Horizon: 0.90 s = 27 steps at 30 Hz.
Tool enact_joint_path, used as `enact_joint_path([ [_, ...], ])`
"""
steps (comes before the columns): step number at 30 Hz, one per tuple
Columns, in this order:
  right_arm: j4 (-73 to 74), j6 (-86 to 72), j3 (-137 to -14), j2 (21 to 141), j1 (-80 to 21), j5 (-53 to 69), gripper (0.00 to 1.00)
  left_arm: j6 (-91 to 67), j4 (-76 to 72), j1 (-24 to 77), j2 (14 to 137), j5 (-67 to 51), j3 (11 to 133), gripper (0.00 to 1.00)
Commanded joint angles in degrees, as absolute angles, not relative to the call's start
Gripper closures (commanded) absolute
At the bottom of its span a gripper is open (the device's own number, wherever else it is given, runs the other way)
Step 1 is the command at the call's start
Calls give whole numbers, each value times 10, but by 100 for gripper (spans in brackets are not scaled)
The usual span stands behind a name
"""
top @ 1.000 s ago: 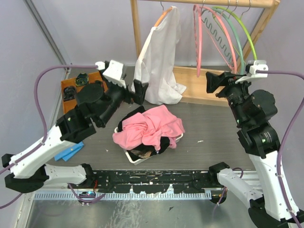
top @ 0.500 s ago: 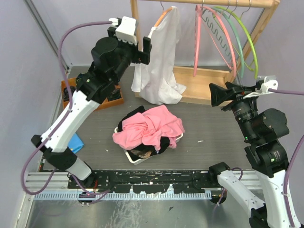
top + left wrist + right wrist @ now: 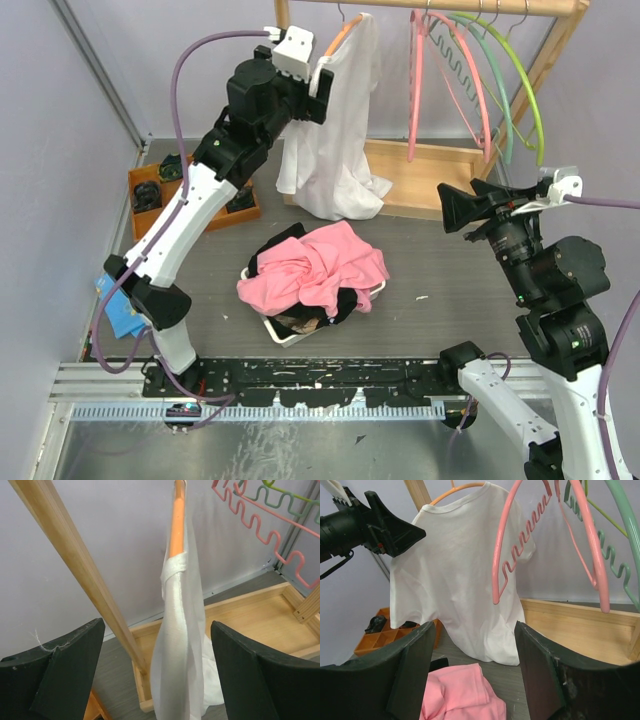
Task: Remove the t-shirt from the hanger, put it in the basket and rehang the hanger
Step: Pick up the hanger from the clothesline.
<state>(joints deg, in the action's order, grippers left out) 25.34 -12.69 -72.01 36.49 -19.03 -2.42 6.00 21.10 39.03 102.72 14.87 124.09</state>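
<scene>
The white t-shirt [image 3: 335, 130] hangs on an orange hanger [image 3: 340, 38] from the rail of a wooden rack [image 3: 287, 50] at the 12 o'clock end of the surface [image 3: 450, 300]. Its hem drapes onto the rack's base.

The left arm is raised high. The left pincer [image 3: 318, 92] sits at shoulder height, at the shirt's 9 o'clock edge. Its jaws are spread wide with the shirt's edge between them. In the left wrist view the shirt hangs edge-on in line with the gap between the black fingers [image 3: 65, 670]. The collar is bunched around the orange hanger above. Whether a finger touches the cloth cannot be told.

The right pincer [image 3: 447, 208] is at 3 o'clock, well apart from the shirt, and points toward the rack. It is also wide open and holds nothing. The right wrist view faces the front of the shirt.

At 3 o'clock of the shirt, a pink hanger [image 3: 417, 90] and green hangers [image 3: 525, 90] hang bare on the same rail.

At the centre of the surface a crumpled pink garment [image 3: 315, 265] is heaped over a white basket [image 3: 280, 330]. An orange tray [image 3: 150, 200] with dark items lies at 10 o'clock. A blue cloth [image 3: 118, 315] lies at 8 o'clock.
</scene>
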Motion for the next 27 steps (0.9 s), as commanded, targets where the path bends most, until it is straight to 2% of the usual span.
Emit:
enact_joint_path([
  [1,230,-135,-714,361,-192,-9,30,66,216,382,1040,136,1263,11],
  [3,228,-136,-712,360,-192,-8,30,66,215,382,1042,135,1263,23],
  [16,226,-137,-704,360,-192,-7,31,70,206,382,1044,130,1267,75],
  [21,228,-137,-705,360,-192,-6,31,73,203,382,1049,136,1283,99],
  [27,231,-137,-707,360,-192,-5,31,82,181,382,1049,142,1296,100],
])
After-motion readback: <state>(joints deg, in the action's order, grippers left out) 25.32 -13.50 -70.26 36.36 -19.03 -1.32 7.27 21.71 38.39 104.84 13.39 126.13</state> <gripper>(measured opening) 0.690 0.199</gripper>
